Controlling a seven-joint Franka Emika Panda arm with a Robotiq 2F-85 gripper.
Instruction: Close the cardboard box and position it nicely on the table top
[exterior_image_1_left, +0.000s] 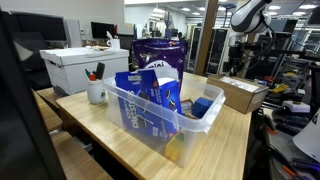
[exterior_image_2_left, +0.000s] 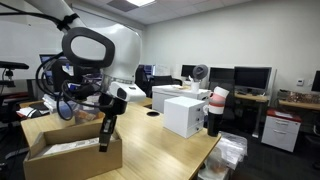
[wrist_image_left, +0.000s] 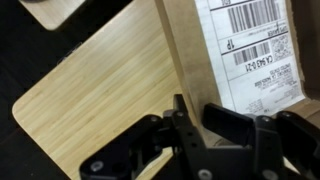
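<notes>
The brown cardboard box (exterior_image_2_left: 62, 157) sits near a corner of the pale wooden table top (exterior_image_2_left: 160, 146). It also shows at the far side of the table in an exterior view (exterior_image_1_left: 238, 95). My gripper (exterior_image_2_left: 104, 142) points down at the box's side edge. In the wrist view the gripper (wrist_image_left: 197, 108) has its fingers close together with a cardboard panel (wrist_image_left: 185, 40) between them. That panel carries a white shipping label (wrist_image_left: 250, 45). The table top (wrist_image_left: 90, 90) lies beside the box, with its rounded corner in view.
A clear plastic bin of snack packs (exterior_image_1_left: 150, 105) stands in the table's middle. A white lidded file box (exterior_image_1_left: 80, 65) and a cup of pens (exterior_image_1_left: 96, 92) stand beside it. The white box shows in both exterior views (exterior_image_2_left: 185, 112). Desks and monitors surround the table.
</notes>
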